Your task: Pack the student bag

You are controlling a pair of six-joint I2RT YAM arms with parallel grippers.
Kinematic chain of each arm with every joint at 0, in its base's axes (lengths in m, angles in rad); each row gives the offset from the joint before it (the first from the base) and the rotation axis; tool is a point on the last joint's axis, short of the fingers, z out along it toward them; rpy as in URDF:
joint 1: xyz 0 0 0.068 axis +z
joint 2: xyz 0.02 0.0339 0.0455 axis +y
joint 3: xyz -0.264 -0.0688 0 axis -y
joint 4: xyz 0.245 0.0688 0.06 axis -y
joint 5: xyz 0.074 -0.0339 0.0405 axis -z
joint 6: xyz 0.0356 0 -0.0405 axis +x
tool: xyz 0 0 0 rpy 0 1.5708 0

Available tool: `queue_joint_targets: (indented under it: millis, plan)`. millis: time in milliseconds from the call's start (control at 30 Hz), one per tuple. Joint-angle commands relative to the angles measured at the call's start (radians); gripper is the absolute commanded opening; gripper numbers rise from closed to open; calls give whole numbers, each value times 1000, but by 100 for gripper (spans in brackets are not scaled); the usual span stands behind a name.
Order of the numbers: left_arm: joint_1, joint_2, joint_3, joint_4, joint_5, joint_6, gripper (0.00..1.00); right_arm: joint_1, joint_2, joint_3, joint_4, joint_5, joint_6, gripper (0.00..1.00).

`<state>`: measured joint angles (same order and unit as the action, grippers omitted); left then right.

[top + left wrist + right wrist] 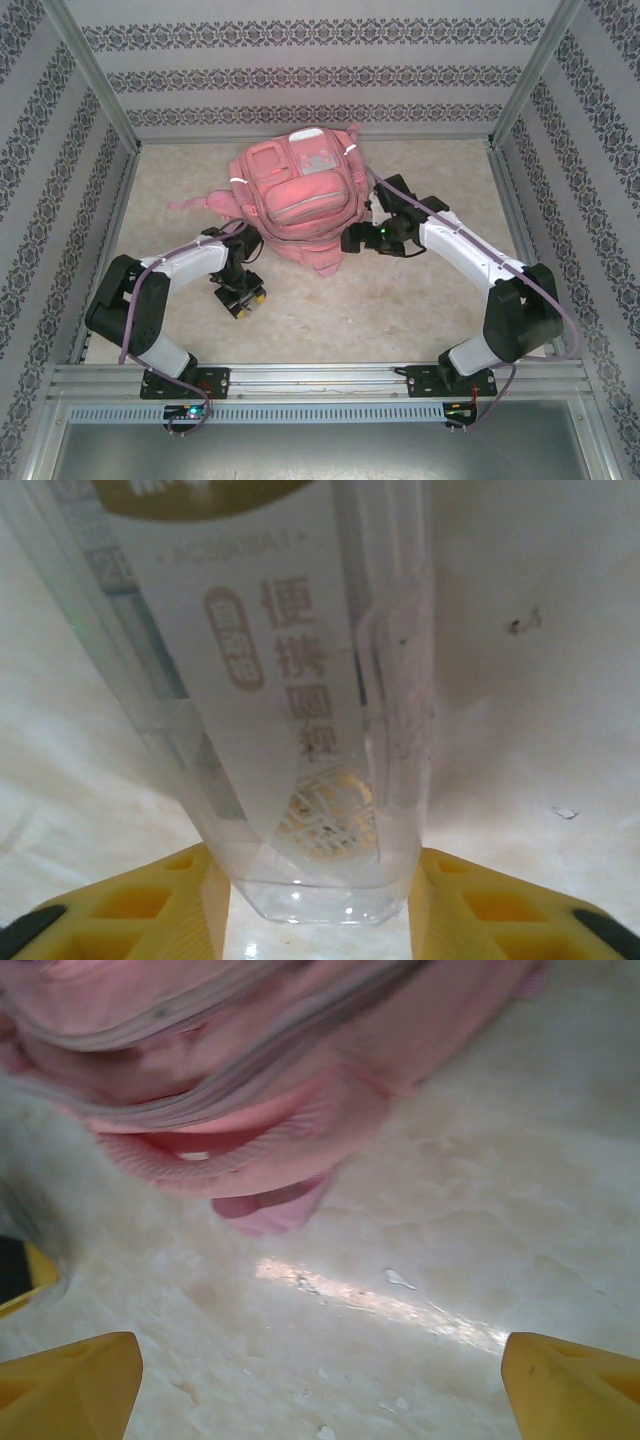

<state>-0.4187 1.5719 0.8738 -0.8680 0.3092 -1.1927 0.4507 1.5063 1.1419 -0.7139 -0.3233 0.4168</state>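
The student bag, a large pink backpack with pale strips, lies at the back middle of the table. Its pink fabric and an open zip mouth show at the top of the right wrist view. My right gripper stands open just off the bag's near right edge, over bare table, with nothing between its yellow fingertips. My left gripper points down at the table in front of the bag's left side. Its yellow fingers press both sides of a clear plastic case printed with brown characters.
The beige table surface lies between the arms. Patterned walls and metal frame posts close in the back and both sides. A loose pink strap trails from the bag's left side.
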Motion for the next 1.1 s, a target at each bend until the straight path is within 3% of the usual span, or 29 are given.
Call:
queue_joint_targets:
  millis: [0, 100, 233, 367, 467, 600, 733, 1067]
  plan:
    - [-2, -4, 55, -19, -48, -22, 55, 49, 0, 8, 86, -14, -69, 92]
    - [41, -54, 107, -111, -105, 18, 72, 111, 22, 28, 90, -40, -136, 91]
    - [164, -156, 123, -216, -126, 66, 79, 259, 81, 93, 81, -11, -246, 91]
    - [403, -270, 113, -285, -174, 178, 85, 440, 211, 211, 68, 51, -359, 91]
    - [553, -308, 110, -249, -256, 338, 87, 550, 334, 325, 77, 96, -426, 91]
    - [598, -319, 73, -119, -328, 479, 93, 625, 515, 500, 42, 144, -496, 91]
    - [627, -298, 48, -63, -287, 501, 95, 657, 643, 629, 5, 148, -543, 92]
    - [670, -289, 59, -50, -252, 548, 96, 703, 860, 814, -113, 311, -590, 87]
